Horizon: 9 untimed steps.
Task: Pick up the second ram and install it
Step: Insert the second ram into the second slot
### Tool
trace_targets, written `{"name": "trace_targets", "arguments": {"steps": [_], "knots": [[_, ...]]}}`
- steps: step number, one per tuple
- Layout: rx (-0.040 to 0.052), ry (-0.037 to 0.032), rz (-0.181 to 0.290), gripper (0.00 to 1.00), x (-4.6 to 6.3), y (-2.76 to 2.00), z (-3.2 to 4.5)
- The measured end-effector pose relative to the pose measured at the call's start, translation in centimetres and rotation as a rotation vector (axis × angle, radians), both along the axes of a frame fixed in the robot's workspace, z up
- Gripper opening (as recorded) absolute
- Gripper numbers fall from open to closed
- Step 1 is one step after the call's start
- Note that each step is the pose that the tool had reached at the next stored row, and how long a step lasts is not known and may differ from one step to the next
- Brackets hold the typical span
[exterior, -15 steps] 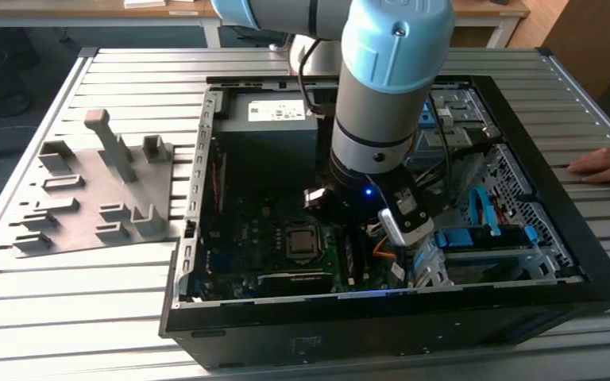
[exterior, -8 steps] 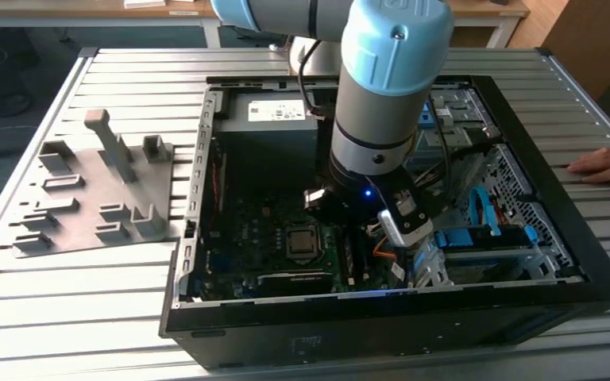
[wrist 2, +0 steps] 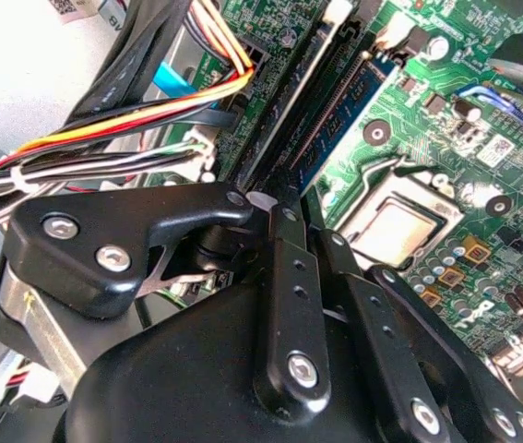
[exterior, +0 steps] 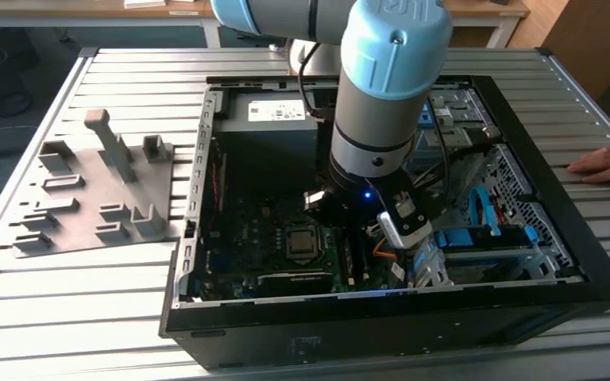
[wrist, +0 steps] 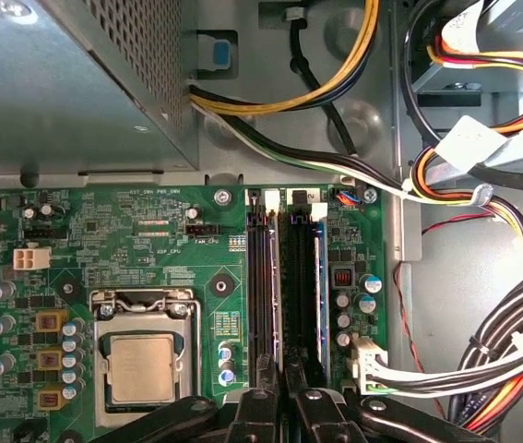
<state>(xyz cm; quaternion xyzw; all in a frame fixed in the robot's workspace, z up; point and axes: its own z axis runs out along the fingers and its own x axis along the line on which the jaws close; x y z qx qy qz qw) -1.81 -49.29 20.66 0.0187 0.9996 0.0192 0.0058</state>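
Over motherboard (wrist: 150, 268) slots, hand (wrist: 279, 369) pinching second ram (wrist: 270, 305) upright

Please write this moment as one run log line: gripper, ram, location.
gripper: inside PC case, over memory slots | second ram: standing in slot beside CPU socket | holder tray: on table outside case
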Motion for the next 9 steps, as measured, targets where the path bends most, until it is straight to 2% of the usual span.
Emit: {"name": "trace_targets", "arguments": {"steps": [4, 5, 6, 7, 9], "knots": [[0.0005, -0.0002, 0.000, 0.15, 0.0, 0.00, -0.04], [0.0004, -0.0001, 0.000, 0.22, 0.0, 0.00, -0.04], [0.0003, -0.0001, 0.000, 0.22, 0.0, 0.00, -0.03], [0.0002, -0.0001, 0.000, 0.22, 0.0, 0.00, 0.15], [0.0003, -0.0001, 0.000, 0.22, 0.0, 0.00, 1.01]]}}
